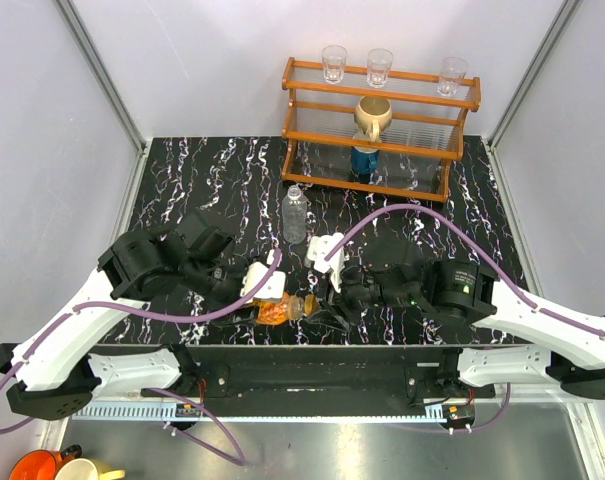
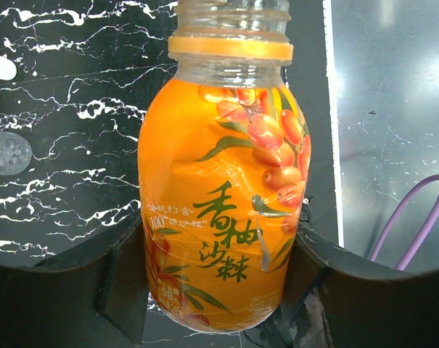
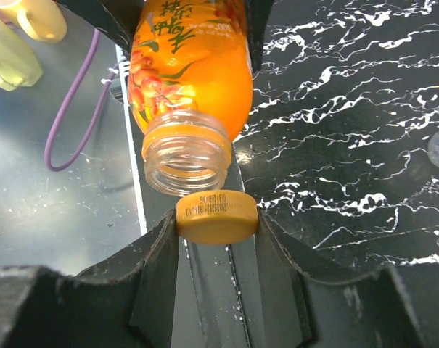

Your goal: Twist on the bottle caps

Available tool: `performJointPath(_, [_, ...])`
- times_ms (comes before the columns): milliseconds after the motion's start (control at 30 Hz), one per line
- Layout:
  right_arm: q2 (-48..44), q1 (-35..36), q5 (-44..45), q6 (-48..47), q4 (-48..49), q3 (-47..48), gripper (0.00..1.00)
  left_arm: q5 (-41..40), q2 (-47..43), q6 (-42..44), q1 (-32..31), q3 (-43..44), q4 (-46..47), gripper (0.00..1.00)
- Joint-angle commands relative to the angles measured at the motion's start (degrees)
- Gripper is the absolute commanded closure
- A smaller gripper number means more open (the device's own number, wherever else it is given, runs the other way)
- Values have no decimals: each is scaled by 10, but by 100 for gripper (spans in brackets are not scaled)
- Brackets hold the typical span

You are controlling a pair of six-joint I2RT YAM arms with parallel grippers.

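Your left gripper (image 2: pixel 218 274) is clamped on the lower body of the orange bottle (image 2: pixel 226 181). The bottle is tilted at the near edge of the table (image 1: pixel 182 170), open neck towards the right arm. Your right gripper (image 3: pixel 218 233) pinches the orange cap (image 3: pixel 217 216) by its rim, right at the bottle mouth. Can't tell if they touch. The clear bottle (image 1: pixel 295 214) lies on its side mid-table, well apart.

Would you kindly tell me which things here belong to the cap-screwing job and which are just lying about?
For the job: orange bottle, orange cap, clear bottle.
Just lying about: rack, glasses, mug.
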Motion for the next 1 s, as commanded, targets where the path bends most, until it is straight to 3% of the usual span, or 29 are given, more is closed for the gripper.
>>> performJointPath(0, [-6, 5, 26, -30, 11, 39, 86, 27, -7, -4, -3, -6, -91, 63])
performJointPath(967, [43, 31, -18, -21, -8, 69, 86, 3, 0, -19, -3, 7, -69, 62])
